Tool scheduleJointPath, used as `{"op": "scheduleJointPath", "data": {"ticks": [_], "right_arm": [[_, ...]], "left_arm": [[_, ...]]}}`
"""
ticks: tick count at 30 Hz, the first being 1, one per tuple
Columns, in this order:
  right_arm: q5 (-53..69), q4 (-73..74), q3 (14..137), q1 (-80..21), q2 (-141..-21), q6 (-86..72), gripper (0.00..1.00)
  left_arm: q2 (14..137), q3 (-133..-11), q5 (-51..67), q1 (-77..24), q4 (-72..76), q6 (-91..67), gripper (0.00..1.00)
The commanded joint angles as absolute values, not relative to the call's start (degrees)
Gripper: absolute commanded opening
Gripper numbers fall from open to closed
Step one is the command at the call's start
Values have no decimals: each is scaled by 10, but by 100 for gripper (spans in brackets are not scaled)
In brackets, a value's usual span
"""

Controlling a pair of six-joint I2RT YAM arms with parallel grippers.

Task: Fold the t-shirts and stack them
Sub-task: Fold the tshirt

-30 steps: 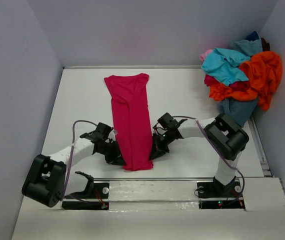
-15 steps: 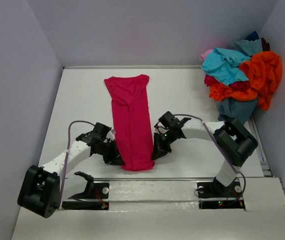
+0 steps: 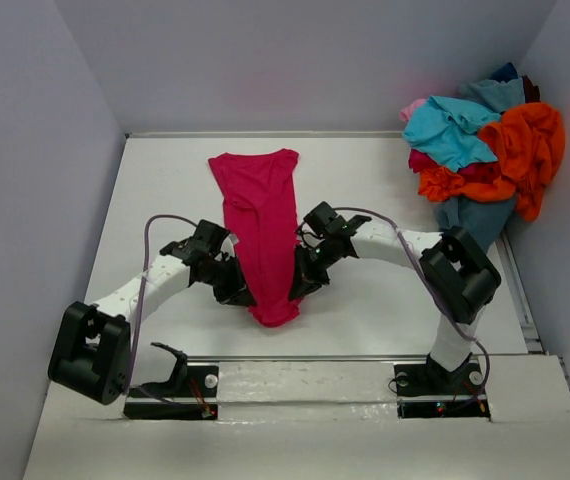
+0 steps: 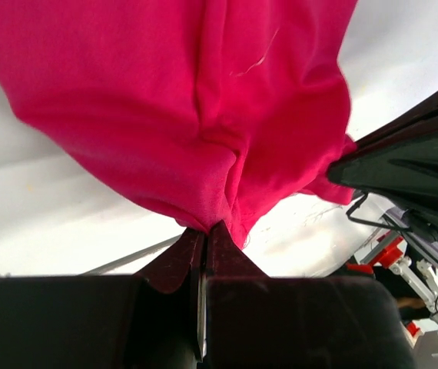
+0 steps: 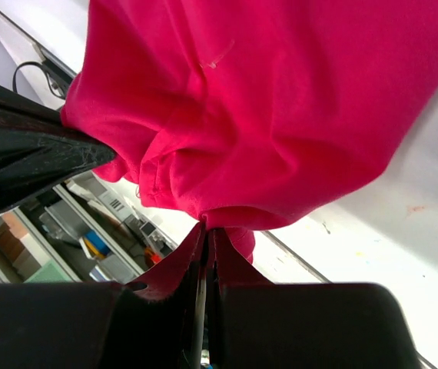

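On the table [image 3: 165, 190], left gripper [image 3: 244, 297] and right gripper [image 3: 298, 287] clamp crimson t-shirt [image 3: 260, 210]; heaped t-shirts [image 3: 485, 140] far right.

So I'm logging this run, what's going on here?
Both arms are working on the magenta t-shirt, folded into a long strip on the table. The left end effector and the right end effector are each shut on its near end, which is bunched between them. The other shirts sit heaped at the far right corner, unfolded.

No readable text or labels anywhere.
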State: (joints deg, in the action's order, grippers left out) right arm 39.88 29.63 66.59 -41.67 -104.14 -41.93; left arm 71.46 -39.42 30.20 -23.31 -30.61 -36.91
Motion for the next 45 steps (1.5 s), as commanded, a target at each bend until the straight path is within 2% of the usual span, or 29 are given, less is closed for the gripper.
{"op": "scheduleJointPath", "data": {"ticks": [1, 12, 32, 45], "right_arm": [[383, 327, 716, -421, -1055, -400, 7], [359, 381, 804, -387, -1087, -374, 7], [352, 485, 1065, -303, -1226, -330, 7], [361, 522, 1164, -282, -1293, -319, 7]], "left_arm": [[733, -444, 290, -230, -308, -350, 6], [784, -513, 285, -165, -312, -309, 6], [903, -641, 280, -131, -301, -291, 6], [960, -713, 267, -95, -311, -284, 6]]}}
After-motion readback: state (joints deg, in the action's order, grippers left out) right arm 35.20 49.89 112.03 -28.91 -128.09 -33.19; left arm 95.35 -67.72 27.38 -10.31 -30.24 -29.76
